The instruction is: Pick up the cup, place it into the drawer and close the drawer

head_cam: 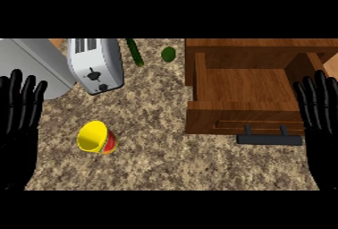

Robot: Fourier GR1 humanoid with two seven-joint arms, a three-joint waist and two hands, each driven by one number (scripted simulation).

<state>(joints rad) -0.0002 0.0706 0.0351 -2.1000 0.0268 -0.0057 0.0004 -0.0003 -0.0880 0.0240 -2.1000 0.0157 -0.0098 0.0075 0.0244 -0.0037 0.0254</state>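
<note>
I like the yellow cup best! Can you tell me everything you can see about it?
The cup is bright yellow inside and round its rim, with a red and orange outside. It looks like smooth plastic. It stands upright on the speckled counter, its open mouth facing up, and it looks empty. It sits left of the open wooden drawer and below the toaster. Only the counter touches it; neither hand is on it.

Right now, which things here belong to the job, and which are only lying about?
For the job: yellow cup, standing upright; open wooden drawer; its dark handle.
Lying about: toaster; cucumber; green lime; grey appliance.
</note>
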